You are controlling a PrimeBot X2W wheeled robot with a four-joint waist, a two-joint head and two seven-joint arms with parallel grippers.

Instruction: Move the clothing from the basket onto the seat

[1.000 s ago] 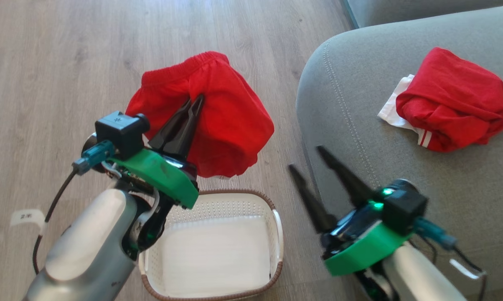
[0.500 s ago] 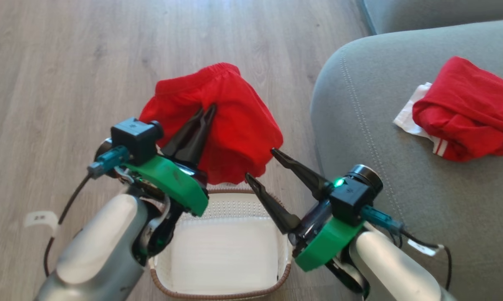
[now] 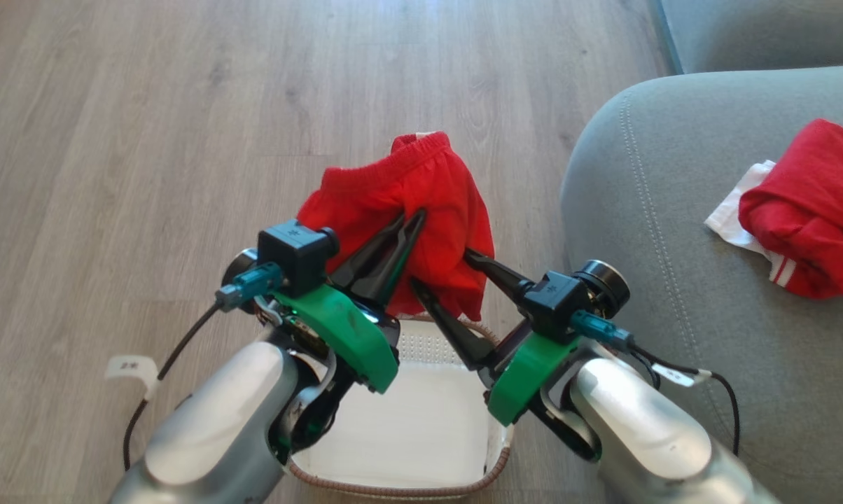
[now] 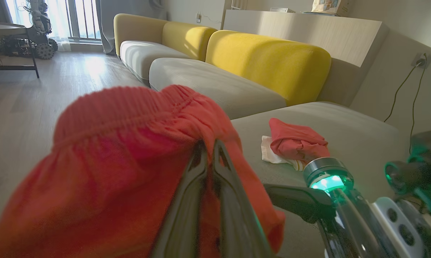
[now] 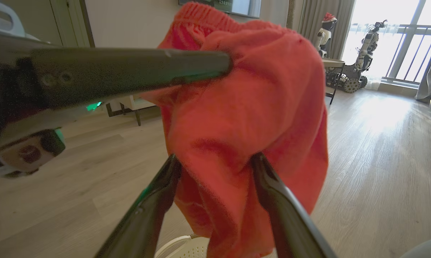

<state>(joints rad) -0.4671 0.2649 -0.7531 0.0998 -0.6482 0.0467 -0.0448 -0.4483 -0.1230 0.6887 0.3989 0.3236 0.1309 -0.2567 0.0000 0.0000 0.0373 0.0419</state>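
Pale wood-plank floor (image 3: 148,140) runs beneath the whole scene. Above it the left end effector (image 3: 411,217) is clamped tight on a pair of red shorts (image 3: 407,175), its two dark fingers pressed together with a pinch of fabric between them, just below the gathered elastic waistband. The right end effector (image 3: 441,268) stands wide open close beside it. Its fingers are splayed to either side of the lower hanging part of the shorts, and in the right wrist view the cloth drapes down between them without being squeezed.

The shorts hang in the air from that one pinch, bunched and drooping over the far end of the basket (image 3: 407,486). The basket sits on the floor between the two forearms, its white bottom showing.

To the robot's right is the grey-green seat (image 3: 673,294), its rounded edge near the basket. On the cushion lies a second red garment (image 3: 813,210), crumpled, with a white panel and striped trim at its near side, well apart from the shorts. Yellow backrests (image 4: 265,61) rise behind the cushions in the left wrist view.
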